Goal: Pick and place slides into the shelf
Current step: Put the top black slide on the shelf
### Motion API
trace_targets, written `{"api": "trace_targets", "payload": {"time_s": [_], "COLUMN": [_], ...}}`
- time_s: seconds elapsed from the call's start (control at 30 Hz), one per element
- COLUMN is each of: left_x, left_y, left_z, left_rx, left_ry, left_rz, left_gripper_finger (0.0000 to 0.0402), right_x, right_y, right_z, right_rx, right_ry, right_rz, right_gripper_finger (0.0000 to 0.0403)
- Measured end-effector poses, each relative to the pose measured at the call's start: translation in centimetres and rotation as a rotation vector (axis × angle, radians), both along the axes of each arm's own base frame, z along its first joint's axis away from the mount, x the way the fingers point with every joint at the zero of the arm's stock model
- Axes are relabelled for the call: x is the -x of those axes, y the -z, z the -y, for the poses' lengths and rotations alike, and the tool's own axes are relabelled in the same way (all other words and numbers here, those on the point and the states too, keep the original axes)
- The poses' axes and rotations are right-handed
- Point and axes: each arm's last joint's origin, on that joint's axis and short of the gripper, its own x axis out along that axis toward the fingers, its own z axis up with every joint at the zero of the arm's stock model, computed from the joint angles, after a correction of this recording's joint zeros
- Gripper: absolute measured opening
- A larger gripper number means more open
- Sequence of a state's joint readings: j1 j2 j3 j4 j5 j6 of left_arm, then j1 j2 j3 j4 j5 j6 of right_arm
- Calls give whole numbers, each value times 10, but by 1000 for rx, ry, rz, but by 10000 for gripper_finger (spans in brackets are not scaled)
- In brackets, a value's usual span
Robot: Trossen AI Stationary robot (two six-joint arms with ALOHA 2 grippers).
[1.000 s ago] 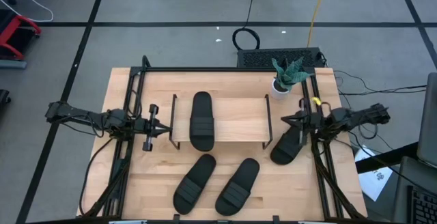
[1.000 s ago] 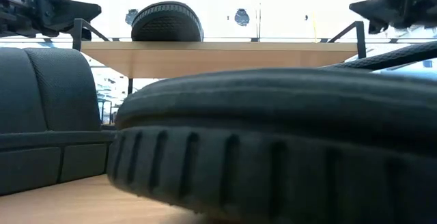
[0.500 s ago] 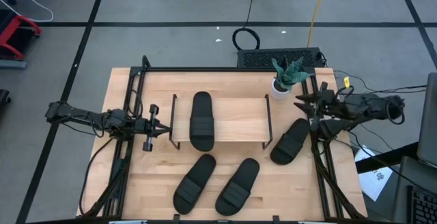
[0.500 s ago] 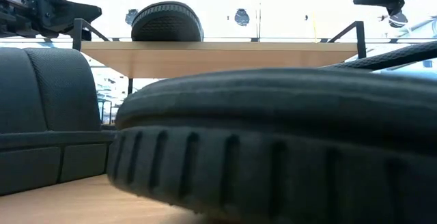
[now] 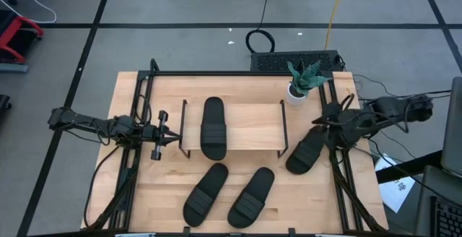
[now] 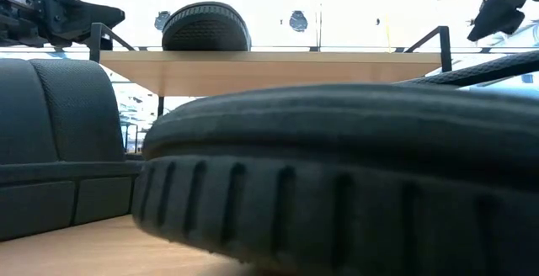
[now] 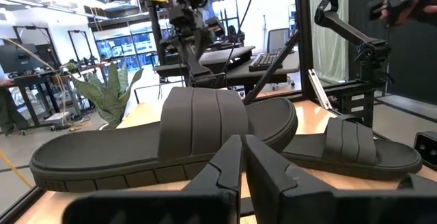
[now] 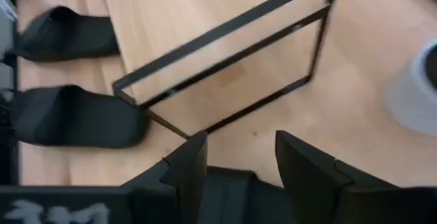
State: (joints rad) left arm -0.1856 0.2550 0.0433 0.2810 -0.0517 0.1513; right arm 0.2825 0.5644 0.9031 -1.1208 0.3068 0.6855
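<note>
My right claw (image 5: 323, 121) hangs open over the black slide (image 5: 306, 150) lying on the bench (image 5: 238, 85) beside the shelf (image 5: 249, 128), and it looks light and bendy, so I would pinch its ribbed strap.

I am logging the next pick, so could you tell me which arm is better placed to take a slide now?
Probably the right: its open claw hovers just above the slide beside the shelf. The left claw sits shut beyond the shelf's far end.

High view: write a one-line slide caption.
One slide sits on the shelf, three more lie on the table; the right hand hovers open over the rightmost slide, left hand waiting.
</note>
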Motion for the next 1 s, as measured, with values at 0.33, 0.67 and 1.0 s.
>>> {"api": "trace_targets", "payload": {"time_s": [0.33,0.67,1.0], "left_x": [0,0,0], "left_y": [0,0,0], "left_z": [0,0,0], "left_rx": [9,7,-8], "left_ry": [1,1,0], "left_rz": [-1,-2,1], "left_gripper_finger": [12,32,33], "right_x": [-11,-14,-17], "right_y": [53,91,113], "right_z": [-7,-8,-5], "right_rx": [-221,-332,-406], "right_ry": [82,199,230], "right_rz": [-119,-226,-269], "right_gripper_finger": [217,237,236]}}
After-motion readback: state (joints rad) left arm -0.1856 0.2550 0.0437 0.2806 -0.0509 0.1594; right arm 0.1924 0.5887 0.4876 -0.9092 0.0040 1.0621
